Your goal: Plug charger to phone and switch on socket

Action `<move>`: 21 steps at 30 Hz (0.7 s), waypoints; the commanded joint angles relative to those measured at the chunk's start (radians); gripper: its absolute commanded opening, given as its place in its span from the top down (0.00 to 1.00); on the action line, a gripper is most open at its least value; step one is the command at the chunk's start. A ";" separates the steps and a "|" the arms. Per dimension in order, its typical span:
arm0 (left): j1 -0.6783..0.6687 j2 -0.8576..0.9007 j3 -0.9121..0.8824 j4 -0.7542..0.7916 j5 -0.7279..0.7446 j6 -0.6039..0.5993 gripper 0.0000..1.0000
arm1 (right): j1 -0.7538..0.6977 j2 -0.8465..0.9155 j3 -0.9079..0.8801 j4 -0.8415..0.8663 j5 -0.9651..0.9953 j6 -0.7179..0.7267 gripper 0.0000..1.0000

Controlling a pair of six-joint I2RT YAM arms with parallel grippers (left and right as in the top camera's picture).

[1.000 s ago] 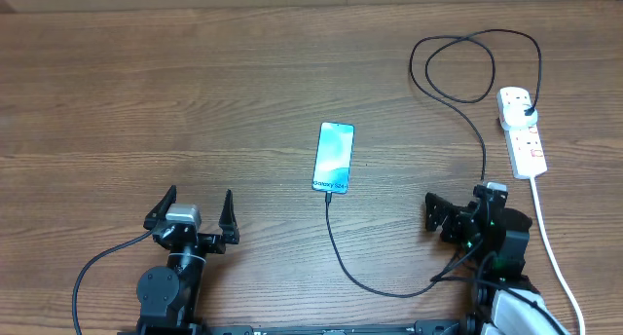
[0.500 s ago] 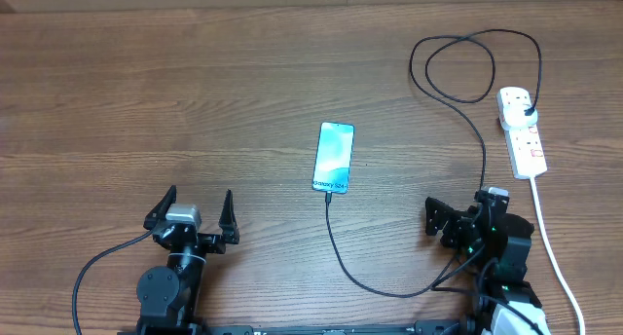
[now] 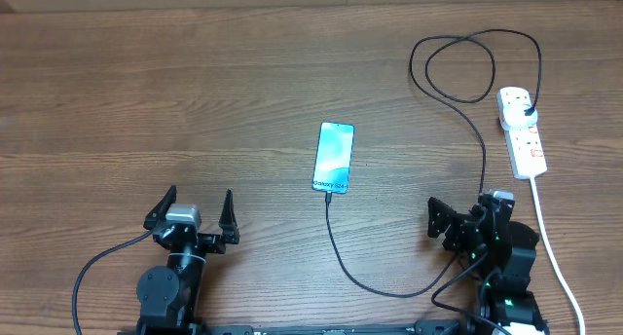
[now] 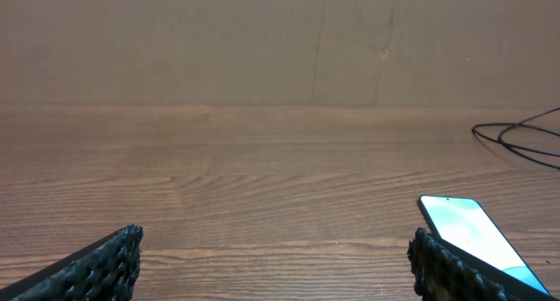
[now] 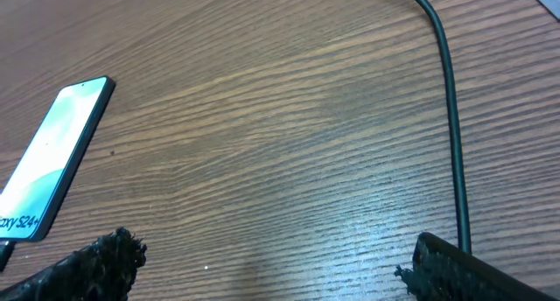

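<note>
The phone lies screen up mid-table, and the black charger cable meets its near short edge. The cable curves along the table, loops at the back and its black plug sits in the white socket strip at the right. My left gripper is open and empty at the front left; the phone shows at the right of the left wrist view. My right gripper is open and empty at the front right, with the phone and the cable in the right wrist view.
The socket's thick white cord runs down the right side to the table's front edge, close beside my right arm. A brown cardboard wall stands along the table's far edge.
My right arm has drawn back toward the front edge of the table, staying open. The left arm, phone, cable and socket have not moved.
</note>
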State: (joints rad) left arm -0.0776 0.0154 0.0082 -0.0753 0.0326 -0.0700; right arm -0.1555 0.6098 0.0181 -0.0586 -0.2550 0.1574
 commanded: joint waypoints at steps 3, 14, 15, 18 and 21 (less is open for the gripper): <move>0.006 -0.011 -0.003 -0.002 -0.007 0.022 0.01 | 0.005 -0.047 -0.011 0.000 -0.001 0.002 0.00; 0.006 -0.011 -0.003 -0.002 -0.007 0.022 0.01 | 0.005 -0.249 -0.011 -0.001 -0.002 0.002 0.00; 0.006 -0.011 -0.003 -0.002 -0.007 0.022 0.00 | 0.005 -0.279 -0.011 -0.001 -0.002 0.002 0.00; 0.006 -0.011 -0.003 -0.002 -0.007 0.022 0.00 | 0.011 -0.343 -0.011 -0.001 -0.001 0.002 0.00; 0.006 -0.011 -0.004 -0.002 -0.007 0.022 0.00 | 0.036 -0.388 -0.011 -0.001 0.001 0.001 0.00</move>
State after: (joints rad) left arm -0.0776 0.0158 0.0082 -0.0753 0.0322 -0.0700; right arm -0.1436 0.2600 0.0181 -0.0639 -0.2550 0.1566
